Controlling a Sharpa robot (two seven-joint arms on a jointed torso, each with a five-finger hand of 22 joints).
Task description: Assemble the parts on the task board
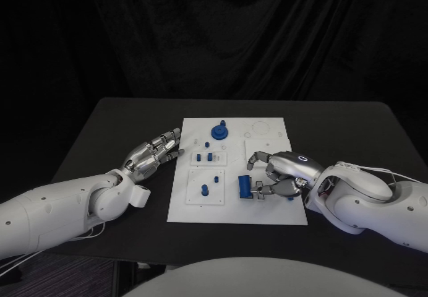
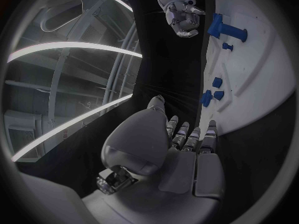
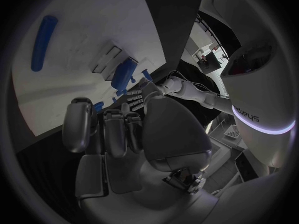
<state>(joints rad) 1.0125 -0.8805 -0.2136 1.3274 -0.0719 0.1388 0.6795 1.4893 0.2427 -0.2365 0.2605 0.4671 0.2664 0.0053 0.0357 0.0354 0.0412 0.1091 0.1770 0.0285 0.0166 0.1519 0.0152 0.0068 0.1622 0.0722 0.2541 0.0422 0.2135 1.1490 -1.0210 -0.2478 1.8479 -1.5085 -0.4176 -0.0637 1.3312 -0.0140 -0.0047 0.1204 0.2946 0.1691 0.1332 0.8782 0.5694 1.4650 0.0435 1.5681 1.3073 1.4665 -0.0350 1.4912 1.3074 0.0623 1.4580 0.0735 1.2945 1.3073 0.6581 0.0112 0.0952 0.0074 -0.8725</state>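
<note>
The white task board (image 1: pixel 268 207) lies mid-table. A blue cylinder (image 1: pixel 243 185) lies flat on it near the front. My right hand (image 1: pixel 284 174) hovers just right of that cylinder with its fingers curled in, and I see nothing in its grip. In the right wrist view the right hand (image 3: pixel 124 134) is curled and the cylinder (image 3: pixel 44 42) lies apart from it on the board (image 3: pixel 81 25). My left hand (image 1: pixel 153 154) lies at the board's left edge with its fingers stretched out and holds nothing. A round blue part (image 1: pixel 219 131) stands at the board's far side.
Small blue pegs (image 1: pixel 208 158) stand in a block left of centre, and two blue pieces (image 1: pixel 210 185) sit in the front-left plate. In the left wrist view the left hand (image 2: pixel 168 149) lies beside the board (image 2: pixel 261 74), near the pegs (image 2: pixel 212 92).
</note>
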